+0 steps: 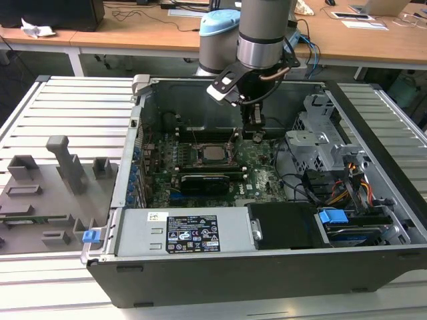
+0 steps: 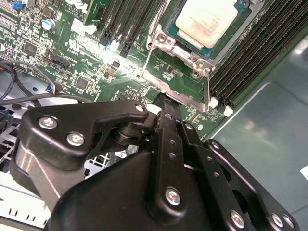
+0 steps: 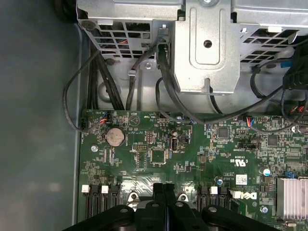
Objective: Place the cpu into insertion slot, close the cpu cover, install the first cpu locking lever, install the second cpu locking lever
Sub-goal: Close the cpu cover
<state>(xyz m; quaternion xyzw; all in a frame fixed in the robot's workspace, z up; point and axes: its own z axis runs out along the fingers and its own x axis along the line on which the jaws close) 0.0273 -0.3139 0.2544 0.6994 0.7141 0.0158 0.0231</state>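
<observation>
Placement of the cpu (image 2: pixel 207 19) looked done to us: its pale metal top lay flat and square inside the insertion slot (image 2: pixel 191 44), near the middle of the green board in the exterior view. The cpu cover (image 2: pixel 155 48) was not yet closed. In the second wrist view its silver frame was swung clear of the chip, on the side toward the gripper, and we saw bare green board through its window. We judged that closing the cover and setting both locking levers remained; we could not pick the levers out with any certainty. The gripper (image 2: pixel 163 98) had its two black fingers pressed together with only a seam between them in the first wrist view, and we saw nothing pinched there. Its tip sat right at the outer edge of the open cover frame, though we could not tell if it touched. The arm reached steeply down from above into the open computer case (image 1: pixel 200 280), its wrist over the board just to the exterior view's right of the socket, and the fingers pointed down at the board.
</observation>
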